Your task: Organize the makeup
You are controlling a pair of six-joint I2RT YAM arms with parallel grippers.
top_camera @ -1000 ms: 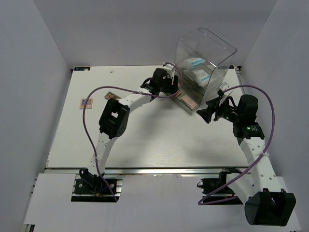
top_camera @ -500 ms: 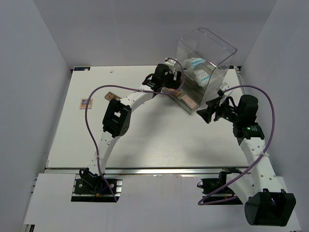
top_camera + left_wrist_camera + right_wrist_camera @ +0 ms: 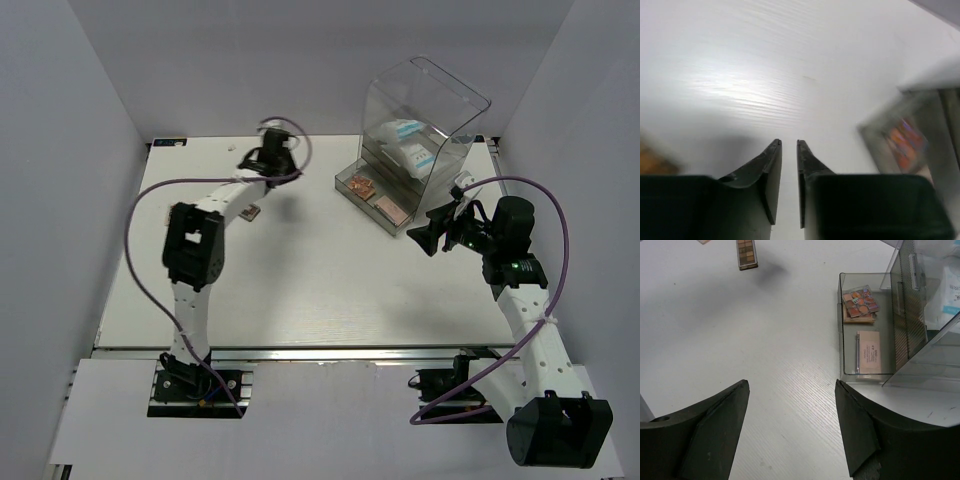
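left gripper [image 3: 789,144] nearly closed, thin gap, nothing in it, hanging over the far-left table [image 3: 300,290]. right gripper [image 3: 791,383] wide open, empty, near the open drawer [image 3: 841,325]. brown eyeshadow palette [image 3: 746,252] lies loose, well apart from the drawer. likely light, stiff, slick: pinch across the narrow width, low.
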